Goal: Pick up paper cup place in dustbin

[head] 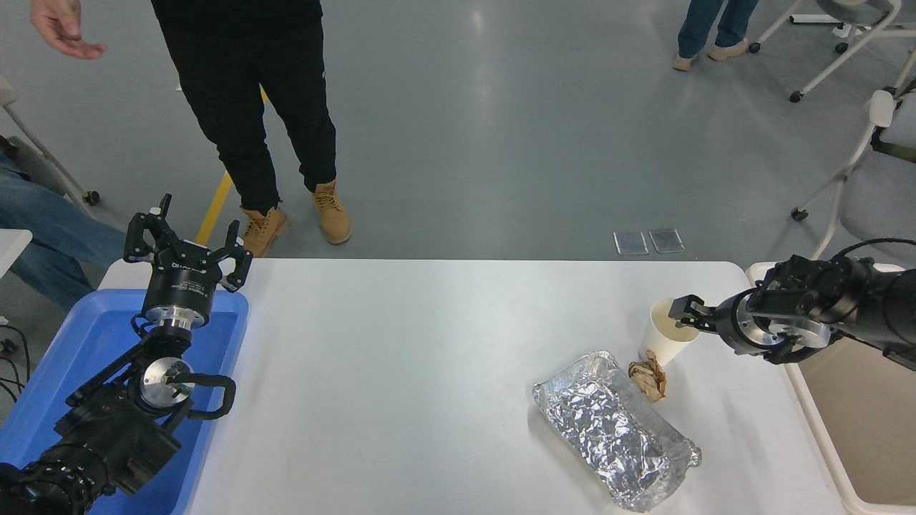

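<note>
I have the right gripper (680,312) at the rim of the paper cup (667,333), which stands upright on the white table (429,357) toward 3 o'clock, near the right edge. The gripper comes in from the 3 o'clock side, with its tips over the cup's mouth. I cannot tell if the pincer is already closed on the rim or only placed around it.

I judge the step in hand to be the grasp; the cup is not lifted yet. A crumpled brown paper scrap (648,379) lies just beside the cup's base at 6 o'clock, with a foil tray (615,429) beyond it.

Next I must secure the rim without crushing it, lift straight up, then carry it toward 4 o'clock to the dustbin (859,400). The left gripper (187,243) is parked over the blue tray (86,336), its fingers apart.
</note>
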